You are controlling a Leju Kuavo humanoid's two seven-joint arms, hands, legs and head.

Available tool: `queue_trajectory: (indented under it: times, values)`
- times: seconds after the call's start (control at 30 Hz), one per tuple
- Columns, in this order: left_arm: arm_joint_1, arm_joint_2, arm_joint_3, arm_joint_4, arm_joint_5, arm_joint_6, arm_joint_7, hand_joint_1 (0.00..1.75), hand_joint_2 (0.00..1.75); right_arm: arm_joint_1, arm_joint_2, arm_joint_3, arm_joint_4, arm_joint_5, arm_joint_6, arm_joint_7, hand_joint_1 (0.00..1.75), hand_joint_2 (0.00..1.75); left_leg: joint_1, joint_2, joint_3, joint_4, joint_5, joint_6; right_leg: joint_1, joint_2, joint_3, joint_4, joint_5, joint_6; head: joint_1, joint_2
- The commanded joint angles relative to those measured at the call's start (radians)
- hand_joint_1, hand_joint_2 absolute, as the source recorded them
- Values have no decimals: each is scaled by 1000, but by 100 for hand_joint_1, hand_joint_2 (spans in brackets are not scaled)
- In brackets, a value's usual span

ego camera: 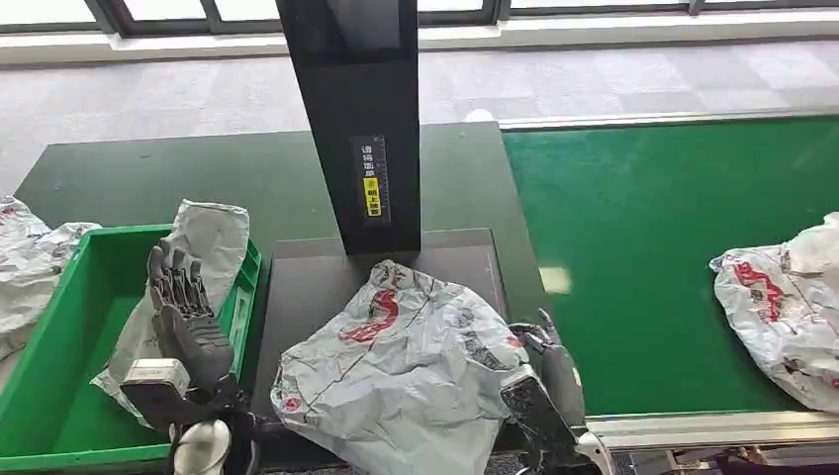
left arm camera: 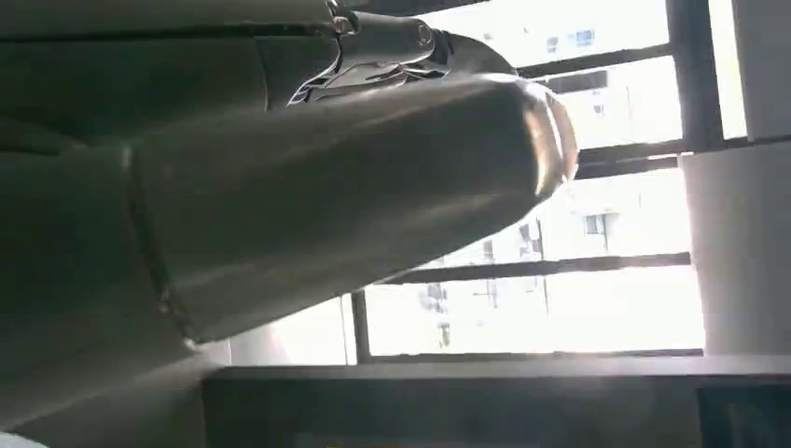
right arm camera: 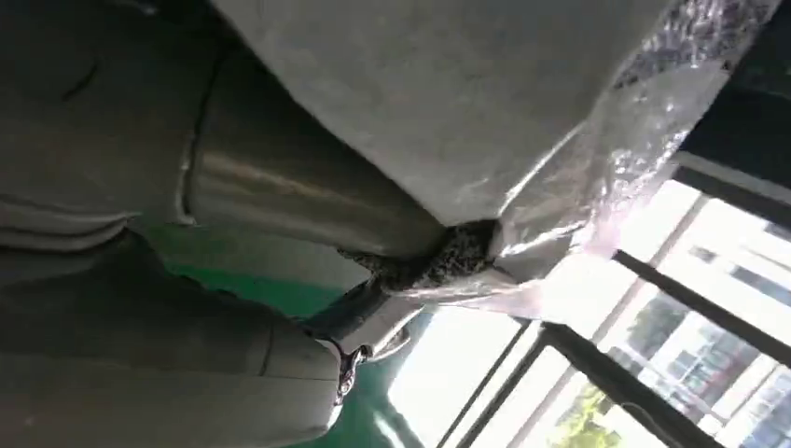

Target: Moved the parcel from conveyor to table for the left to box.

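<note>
The right hand (ego camera: 550, 368) gripped the parcel (ego camera: 411, 371) by its edge; the parcel lay on the counter (ego camera: 297, 277) beside the green conveyor (ego camera: 643, 247). The left hand (ego camera: 183, 307) hovered open-fingered over the green box (ego camera: 59, 396), holding nothing.

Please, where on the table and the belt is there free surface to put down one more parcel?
Free: the dark table behind the green box, left of the black post; the green belt between table and far parcel. Crowded: the grey plate, where the right hand holds the parcel.
</note>
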Motion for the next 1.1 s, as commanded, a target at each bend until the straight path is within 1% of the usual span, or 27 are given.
queue_trajectory:
  times: [0.03,0.07,0.1,0.13,0.2,0.23,0.3,0.33,0.43,0.47,0.53,0.6,0.67,0.7,0.8,0.83,0.9,0.93,1.07,1.1]
  values:
    - [-34,53,-120,74,-120,-33,-43,0,0,-21,-33,-15,56,90,-48,56,0,0,0,-1,1,-1,1,1,0,-3,2,-2,0,0,0,0]
    - [-46,54,-159,104,-236,2,-60,0,0,-28,-29,-15,61,87,-49,51,0,0,0,-1,1,-2,1,1,0,-4,2,-2,0,-1,0,0]
    - [-55,82,-215,121,-300,-89,0,0,0,-31,-29,-16,60,84,-51,46,0,0,0,-1,0,-1,1,0,0,-3,1,-1,0,0,0,0]
    - [-51,96,-240,115,-325,-174,4,0,0,-37,-32,-16,59,79,-46,41,0,0,0,-1,1,-2,2,1,0,-4,1,-2,1,-1,0,0]
    - [-41,85,-248,111,-393,-156,-5,0,0,-46,-31,-20,60,76,-39,39,0,0,0,-1,0,-1,1,1,0,-3,1,-1,1,0,0,0]
    - [-38,83,-249,109,-395,-156,-5,0,175,-48,-32,-21,59,76,-38,39,0,0,0,0,1,-1,1,1,0,-2,1,-2,1,0,0,0]
    - [-39,127,-336,131,-687,-163,79,0,175,-58,-36,-22,65,69,-29,28,0,0,0,1,1,-1,1,1,-1,-1,1,-2,1,0,0,0]
    - [-31,111,-343,156,-768,-157,95,0,175,-62,-36,-25,70,67,-28,24,0,0,0,2,1,-2,1,1,0,0,1,-2,2,-1,0,0]
    - [-30,107,-343,166,-773,-152,90,0,175,-62,-36,-27,72,66,-28,23,0,0,0,2,3,-4,2,1,-1,-1,2,-4,2,-1,0,0]
    - [-32,119,-361,189,-870,-144,128,0,175,-60,-37,-27,74,63,-28,18,0,0,0,2,3,-4,2,1,0,-2,2,-5,2,-1,0,0]
    - [-30,109,-356,206,-881,-137,126,0,175,-58,-37,-28,74,61,-30,15,0,0,-1,0,2,-2,1,1,-1,-1,2,-2,1,0,0,0]
    - [-30,109,-356,206,-881,-137,126,0,175,-58,-37,-28,74,61,-30,15,0,0,-1,3,3,-3,1,1,0,0,2,-4,2,-1,0,0]
    - [-32,110,-355,209,-899,-134,131,0,175,-58,-38,-27,74,60,-29,13,0,0,-1,2,2,-3,1,1,0,-2,2,-3,1,-1,0,0]
    - [-35,113,-357,225,-950,-153,163,0,175,-59,-39,-26,76,56,-26,8,0,0,-1,0,1,-2,1,1,0,-2,1,-2,1,0,0,0]
    - [-66,113,-373,354,-1072,-182,218,0,175,-74,-42,-25,93,45,-25,-3,0,0,-1,2,2,-2,1,1,0,-1,1,-2,1,0,0,0]
    - [-84,120,-386,424,-1125,-203,259,0,175,-85,-47,-23,102,38,-22,-7,0,0,-1,1,3,-3,2,1,0,-2,2,-3,2,0,0,0]
    - [-105,124,-387,511,-1158,-192,290,0,175,-95,-51,-22,111,31,-22,-9,0,0,-1,1,3,-5,3,1,0,-2,3,-5,3,0,0,0]
    - [-110,125,-386,528,-1157,-179,287,0,175,-96,-51,-22,112,30,-22,-9,0,0,-1,1,3,-4,3,1,0,-2,3,-5,3,-1,0,0]
    - [-131,130,-382,587,-1243,-137,359,0,175,-79,-48,-25,85,15,-27,-17,0,0,-1,1,2,-2,2,1,-1,-1,1,-3,2,0,0,0]
    - [-131,128,-377,586,-1245,-134,360,175,175,-74,-47,-24,80,13,-28,-19,0,0,-1,1,1,-2,2,1,0,-2,1,-3,2,0,0,0]
